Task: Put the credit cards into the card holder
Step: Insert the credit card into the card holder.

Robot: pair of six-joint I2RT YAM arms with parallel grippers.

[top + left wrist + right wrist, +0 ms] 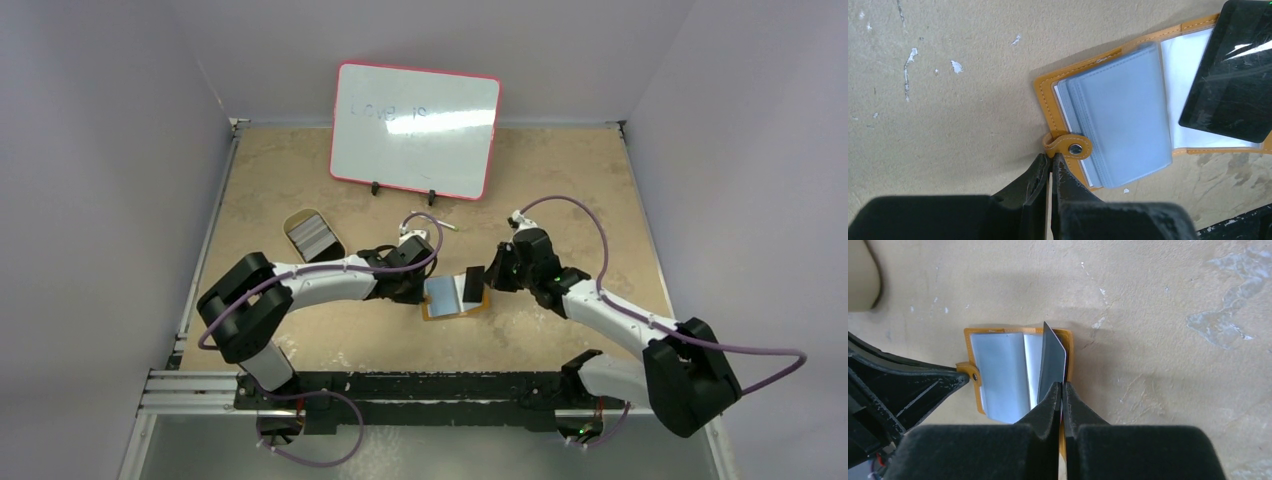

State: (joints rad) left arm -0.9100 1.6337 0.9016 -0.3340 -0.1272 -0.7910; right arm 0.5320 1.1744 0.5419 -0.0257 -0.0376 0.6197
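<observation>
The orange-tan card holder point(446, 296) lies open on the table with its bluish sleeves point(1120, 120) fanned up. My left gripper point(1050, 159) is shut, its tips pressed against the fold of the snap tab point(1070, 146) at the holder's left edge point(998, 375). My right gripper point(1062, 385) is shut on a black credit card point(1052, 365), held on edge over the holder's right half. From the left wrist the card point(1233, 75) covers a clear pocket. More credit cards point(314, 240) lie in the dish.
An oval tan tin dish point(300, 222) sits left of the holder, behind my left arm. A red-framed whiteboard point(415, 130) stands at the back. A slim pen point(445, 225) lies just behind the grippers. Walls close the left, back and right sides.
</observation>
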